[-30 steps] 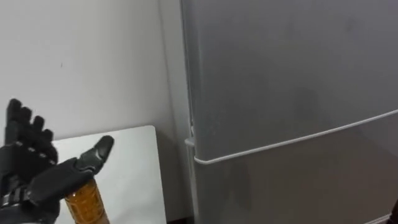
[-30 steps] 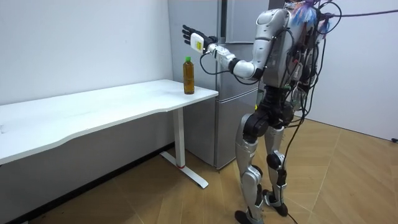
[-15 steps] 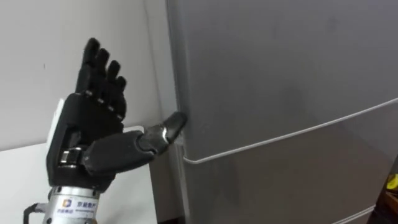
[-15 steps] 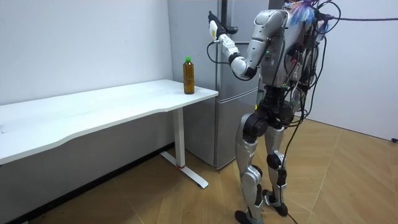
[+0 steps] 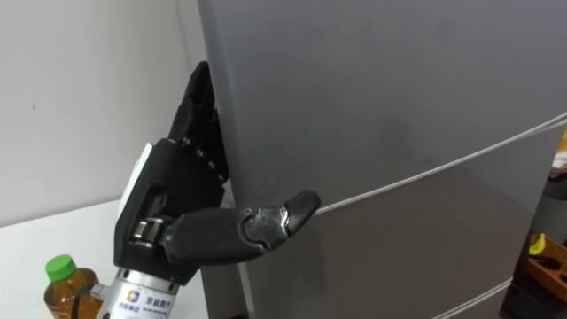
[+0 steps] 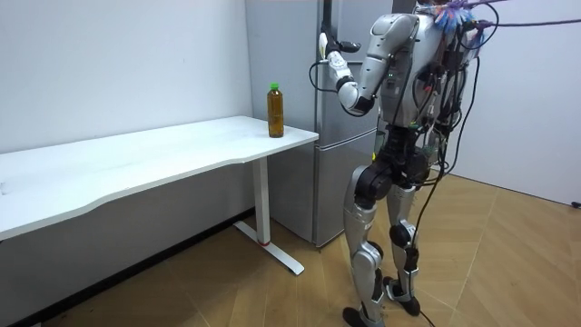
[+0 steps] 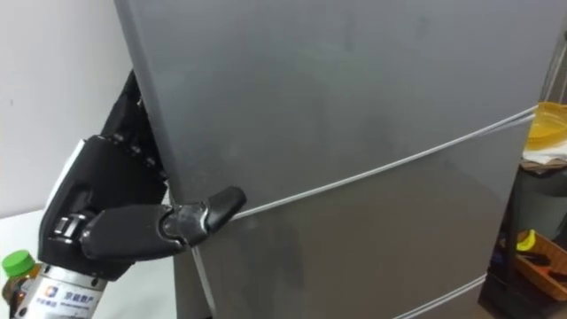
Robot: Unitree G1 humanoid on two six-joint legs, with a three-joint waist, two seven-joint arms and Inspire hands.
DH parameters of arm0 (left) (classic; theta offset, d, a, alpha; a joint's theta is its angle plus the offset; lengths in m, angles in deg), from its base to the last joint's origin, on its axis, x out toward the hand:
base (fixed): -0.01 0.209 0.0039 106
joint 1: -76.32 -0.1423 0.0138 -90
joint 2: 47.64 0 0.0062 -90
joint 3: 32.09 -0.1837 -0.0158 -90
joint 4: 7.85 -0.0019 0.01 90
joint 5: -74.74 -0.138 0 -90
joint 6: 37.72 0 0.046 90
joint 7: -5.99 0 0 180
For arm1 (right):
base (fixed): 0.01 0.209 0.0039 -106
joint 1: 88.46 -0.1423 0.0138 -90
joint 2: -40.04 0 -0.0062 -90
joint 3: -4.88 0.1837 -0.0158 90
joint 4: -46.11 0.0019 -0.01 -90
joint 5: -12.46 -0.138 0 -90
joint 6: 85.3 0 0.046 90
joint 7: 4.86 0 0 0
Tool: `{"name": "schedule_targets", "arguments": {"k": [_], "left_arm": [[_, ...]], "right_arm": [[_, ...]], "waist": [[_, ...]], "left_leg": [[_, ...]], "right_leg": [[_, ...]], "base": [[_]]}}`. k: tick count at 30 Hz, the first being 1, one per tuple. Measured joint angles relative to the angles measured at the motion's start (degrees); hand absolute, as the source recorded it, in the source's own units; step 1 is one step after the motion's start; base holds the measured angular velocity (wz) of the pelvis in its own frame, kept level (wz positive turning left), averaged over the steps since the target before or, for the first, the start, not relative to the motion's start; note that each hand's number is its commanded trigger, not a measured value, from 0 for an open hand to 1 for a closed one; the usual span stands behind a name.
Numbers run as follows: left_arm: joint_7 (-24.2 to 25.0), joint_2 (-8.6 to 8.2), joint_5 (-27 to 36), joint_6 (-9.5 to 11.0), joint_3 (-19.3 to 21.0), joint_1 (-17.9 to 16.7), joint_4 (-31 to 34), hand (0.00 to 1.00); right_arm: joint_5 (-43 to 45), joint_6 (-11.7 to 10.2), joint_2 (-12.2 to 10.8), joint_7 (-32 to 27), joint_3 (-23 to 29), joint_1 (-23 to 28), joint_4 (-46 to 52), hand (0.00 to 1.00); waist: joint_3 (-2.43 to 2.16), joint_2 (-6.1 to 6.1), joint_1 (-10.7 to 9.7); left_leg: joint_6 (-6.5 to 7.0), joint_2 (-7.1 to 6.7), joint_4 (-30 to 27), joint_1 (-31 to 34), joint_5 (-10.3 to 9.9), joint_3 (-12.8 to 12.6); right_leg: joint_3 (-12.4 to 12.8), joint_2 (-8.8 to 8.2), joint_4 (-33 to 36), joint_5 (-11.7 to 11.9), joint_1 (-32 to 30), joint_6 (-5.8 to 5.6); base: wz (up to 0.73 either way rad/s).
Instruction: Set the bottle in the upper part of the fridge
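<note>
Bottle (image 5: 64, 285) stands upright at the frame's lower left on the white table (image 5: 53, 221), long axis vertical, green cap up (nothing holding it). Left hand (image 5: 173, 208) is left of centre against the fridge (image 5: 399, 89), at its upper door's left edge. It isn't gripping, though the door edge partly hides it.

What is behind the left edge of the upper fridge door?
The left hand, partly covered by the upper fridge door, with white wall beyond. How far it reaches in is hidden.
</note>
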State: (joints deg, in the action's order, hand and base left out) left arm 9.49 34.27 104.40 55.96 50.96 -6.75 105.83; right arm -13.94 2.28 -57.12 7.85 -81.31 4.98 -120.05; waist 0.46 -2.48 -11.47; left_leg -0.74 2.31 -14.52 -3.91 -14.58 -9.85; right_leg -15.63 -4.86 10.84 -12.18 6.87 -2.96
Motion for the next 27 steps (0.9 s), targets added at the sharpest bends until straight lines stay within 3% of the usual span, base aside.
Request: {"name": "schedule_targets", "arguments": {"k": [4, 5, 6, 7, 8, 9, 10, 16, 20, 22, 23, 24, 25, 27], "left_arm": [[0.6, -0.23, 0.2, 0.0, 0.0, 0.0, 0.0, 0.00], [0.7, -0.28, 0.2, 0.0, 0.0, 0.0, 0.0, 0.06], [0.8, -0.39, 0.1, 0.0, -0.1, 0.0, 0.0, 0.42], [0.9, -0.47, 0.1, 0.0, -0.2, 0.0, 0.0, 0.69], [1.0, -0.47, 0.1, 0.0, -0.3, 0.0, 0.0, 0.81], [1.0, -0.48, 0.1, 0.0, -0.5, 0.0, 0.0, 0.81], [1.0, -0.53, 0.1, 0.0, -1.2, 0.0, 0.0, 1.00], [0.8, -1.01, 0.4, 0.1, -1.8, 0.0, 0.0, 1.00], [0.7, -1.58, 1.3, 0.1, -2.4, -0.2, -0.2, 1.00], [0.6, -1.91, 1.2, 0.1, -2.3, -0.2, -0.5, 0.80], [0.6, -1.91, 1.2, 0.1, -2.3, -0.2, -0.5, 0.60], [0.6, -1.97, 1.2, 0.1, -2.3, -0.2, -0.5, 0.14], [0.6, -2.00, 1.2, 0.1, -2.3, -0.2, -0.6, 0.00], [0.6, -2.03, 1.2, 0.1, -2.3, -0.2, -0.6, 0.00]], "right_arm": [[0.0, 0.0, 0.0, 0.0, -0.3, -0.2, 0.0, 0.00], [-0.1, 0.0, 0.0, 0.0, -0.4, -0.2, 0.0, 0.00], [-0.1, 0.0, 0.0, 0.0, -0.5, -0.2, 0.0, 0.00], [-0.1, 0.0, 0.0, 0.0, -0.9, -0.2, 0.1, 0.00], [-0.1, -0.1, 0.1, 0.0, -1.0, -0.3, 0.1, 0.00], [-0.1, -0.1, 0.2, 0.0, -1.5, -0.4, 0.1, 0.00], [-0.2, -0.1, 0.4, -0.1, -2.5, -0.5, 0.1, 0.00], [-0.3, 0.0, 0.7, -0.4, -5.5, -1.6, 0.1, 0.00], [-0.3, 0.0, 0.7, -0.4, -6.6, -1.9, 0.1, 0.00], [-0.3, 0.1, 0.7, 0.0, -7.0, -2.0, 0.1, 0.00], [-0.3, 0.1, 0.8, 0.0, -7.0, -2.0, 0.1, 0.00], [-0.3, 0.3, 0.8, 0.0, -7.1, -2.1, 0.1, 0.00], [-0.3, 0.6, 0.8, 0.0, -7.0, -2.1, 0.1, 0.00], [-0.3, 0.7, 0.8, 0.1, -7.1, -2.2, 0.1, 0.00]], "waist": [[0.09, 0.13, -0.1], [0.11, 0.16, -0.1], [0.12, 0.19, 0.0], [0.13, 0.19, 0.0], [0.13, 0.18, 0.0], [0.14, 0.18, 0.1], [0.18, 0.21, 0.1], [0.73, 0.20, 0.8], [0.82, 0.27, 1.0], [0.84, 0.29, 1.0], [0.81, 0.25, 1.0], [0.73, 0.15, 1.0], [0.70, 0.15, 1.0], [0.61, 0.06, 1.0]], "left_leg": [[0.00, -0.01, 0.0, 0.3, 0.0, 0.0], [0.00, -0.01, 0.0, 0.3, 0.0, 0.0], [0.00, -0.01, 0.0, 0.3, 0.0, 0.0], [0.00, -0.01, 0.0, 0.3, 0.0, 0.0], [0.00, -0.01, 0.0, 0.3, 0.0, 0.0], [0.00, -0.01, 0.0, 0.3, 0.0, 0.0], [0.00, -0.01, 0.0, 0.2, 0.0, 0.0], [0.00, -0.06, 0.1, 0.2, 0.0, 0.2], [0.00, -0.11, 0.1, 0.2, 0.0, 0.5], [0.00, -0.10, 0.1, 0.2, 0.0, 0.5], [0.00, -0.10, 0.1, 0.2, 0.0, 0.5], [0.00, -0.10, 0.1, 0.2, 0.0, 0.5], [0.00, -0.10, 0.1, 0.2, 0.0, 0.5], [0.00, -0.10, 0.1, 0.2, 0.0, 0.5]], "right_leg": [[0.1, 0.00, 0.0, 0.0, 0.0, 0.00], [0.1, 0.00, 0.0, 0.0, 0.0, 0.00], [0.1, 0.02, -0.1, 0.0, 0.1, 0.00], [0.1, 0.03, -0.2, 0.0, 0.1, 0.00], [0.1, 0.03, -0.2, 0.0, 0.1, 0.00], [0.1, 0.03, -0.2, 0.0, 0.1, 0.00], [0.1, 0.04, -0.2, 0.0, 0.2, 0.00], [0.0, 0.05, -0.3, 0.0, 0.3, 0.00], [-0.1, 0.04, -0.2, 0.0, 0.1, 0.00], [-0.2, 0.05, -0.2, 0.0, 0.1, 0.00], [-0.2, 0.05, -0.2, 0.0, 0.1, 0.00], [-0.2, 0.05, -0.2, 0.0, 0.0, 0.00], [-0.2, 0.05, -0.2, 0.0, 0.0, 0.00], [-0.2, 0.05, -0.2, 0.0, 0.0, 0.00]], "base": [[0.00], [0.00], [0.00], [0.00], [0.00], [0.00], [0.00], [0.01], [0.05], [0.00], [0.00], [0.00], [0.00], [0.00]]}}
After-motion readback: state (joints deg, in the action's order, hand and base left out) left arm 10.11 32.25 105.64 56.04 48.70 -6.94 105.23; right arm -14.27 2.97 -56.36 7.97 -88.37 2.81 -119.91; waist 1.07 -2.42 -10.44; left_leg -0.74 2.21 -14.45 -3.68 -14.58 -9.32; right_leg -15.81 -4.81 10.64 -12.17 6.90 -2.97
